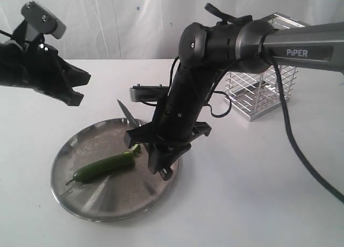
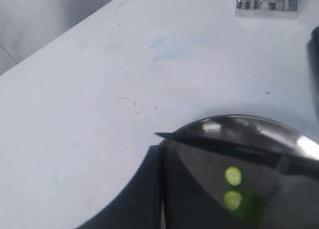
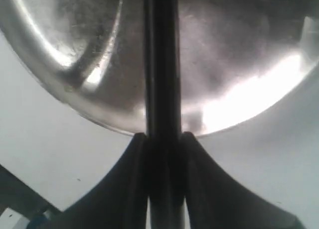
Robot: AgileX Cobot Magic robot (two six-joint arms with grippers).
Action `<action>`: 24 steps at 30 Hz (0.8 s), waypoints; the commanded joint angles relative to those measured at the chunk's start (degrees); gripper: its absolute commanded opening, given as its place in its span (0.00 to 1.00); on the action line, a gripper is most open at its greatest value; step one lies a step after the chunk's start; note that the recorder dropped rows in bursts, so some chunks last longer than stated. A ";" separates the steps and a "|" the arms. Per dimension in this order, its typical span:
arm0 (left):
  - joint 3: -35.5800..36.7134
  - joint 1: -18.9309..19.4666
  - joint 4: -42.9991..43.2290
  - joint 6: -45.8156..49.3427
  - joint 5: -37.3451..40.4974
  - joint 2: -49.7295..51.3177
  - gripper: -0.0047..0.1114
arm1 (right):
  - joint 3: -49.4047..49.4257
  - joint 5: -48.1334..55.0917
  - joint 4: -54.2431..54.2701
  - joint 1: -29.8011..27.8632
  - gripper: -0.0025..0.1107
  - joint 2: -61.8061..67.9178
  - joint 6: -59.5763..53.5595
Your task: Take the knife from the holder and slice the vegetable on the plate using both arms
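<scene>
The green vegetable (image 1: 105, 166) lies across the steel plate (image 1: 80, 198), its cut end toward the right arm. In the left wrist view its pale round cut face (image 2: 233, 176) shows on the plate (image 2: 279, 132). My right gripper (image 1: 144, 142) is low over the plate's right side, shut on the knife's handle; the dark blade (image 1: 126, 113) slants up and away just past the cut end. The right wrist view shows that gripper (image 3: 162, 139) shut on the knife (image 3: 161, 64) over the plate (image 3: 75, 45). My left gripper (image 1: 80, 88) (image 2: 160, 152) hovers shut and empty, up at the left.
The wire holder (image 1: 263, 86) (image 2: 269, 0) stands at the back right on the white table (image 1: 258, 193). The right arm's grey link and a black cable (image 1: 293, 139) stretch across the right side, above the table.
</scene>
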 commanded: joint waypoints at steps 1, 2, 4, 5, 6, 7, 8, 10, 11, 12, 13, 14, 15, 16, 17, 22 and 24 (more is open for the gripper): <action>0.90 -0.21 2.65 -11.15 3.44 -2.95 0.04 | -0.04 0.11 12.28 -0.29 0.02 2.87 -6.39; 1.61 -0.21 2.65 -12.03 3.44 -3.17 0.04 | -0.04 0.23 15.37 -0.29 0.02 3.60 -7.46; 3.14 -0.21 2.65 -12.36 3.09 -3.62 0.04 | -0.04 -0.02 19.37 -0.29 0.02 4.71 -8.67; 4.04 -0.21 2.65 -12.36 2.85 -3.87 0.04 | -0.04 -0.65 19.94 -0.29 0.02 5.20 -8.96; 4.93 -0.21 2.77 -12.36 2.85 -4.13 0.04 | -0.04 -1.35 19.79 -0.29 0.02 5.39 -8.96; 5.63 -0.21 2.78 -12.36 2.85 -4.38 0.04 | -0.04 -1.97 19.23 -0.29 0.02 5.61 -8.96; 6.49 -0.21 2.91 -12.36 2.85 -4.66 0.04 | -0.04 -2.25 18.43 -0.29 0.02 5.69 -8.96; 8.05 -0.21 3.07 -12.22 2.43 -5.16 0.04 | -0.04 -2.55 16.46 -0.29 0.02 5.69 -8.96; 8.95 -0.21 3.56 -12.22 1.93 -5.59 0.04 | -0.04 -2.33 15.55 -0.29 0.02 5.69 -8.96; 9.78 -0.21 4.31 -12.22 1.63 -5.73 0.04 | -0.04 -2.13 15.01 -0.29 0.02 5.69 -8.96; 10.53 -0.21 5.14 -12.22 1.22 -5.98 0.04 | -0.04 -1.86 14.06 -0.29 0.02 5.69 -8.96; 11.25 -0.21 5.73 -12.22 0.63 -6.12 0.04 | -0.04 -1.86 12.91 -0.29 0.02 5.69 -8.96; 11.99 -0.21 5.94 -12.22 0.09 -6.25 0.04 | -0.04 -2.43 11.38 -0.29 0.02 5.69 -8.96; 13.41 -0.21 6.06 -12.22 -1.74 -6.41 0.04 | -0.04 -4.81 7.71 -0.74 0.02 5.69 -5.26; 14.14 -0.21 6.06 -12.22 -2.78 -6.41 0.04 | -0.04 -6.31 6.08 -0.81 0.02 5.69 -3.20; 15.67 -0.21 5.40 -12.34 -7.07 -6.41 0.04 | -0.04 -7.33 1.96 -0.86 0.02 5.69 -0.90; 15.67 -0.21 5.40 -12.34 -7.32 -6.41 0.04 | -0.04 -7.33 1.96 -0.86 0.02 5.69 -3.69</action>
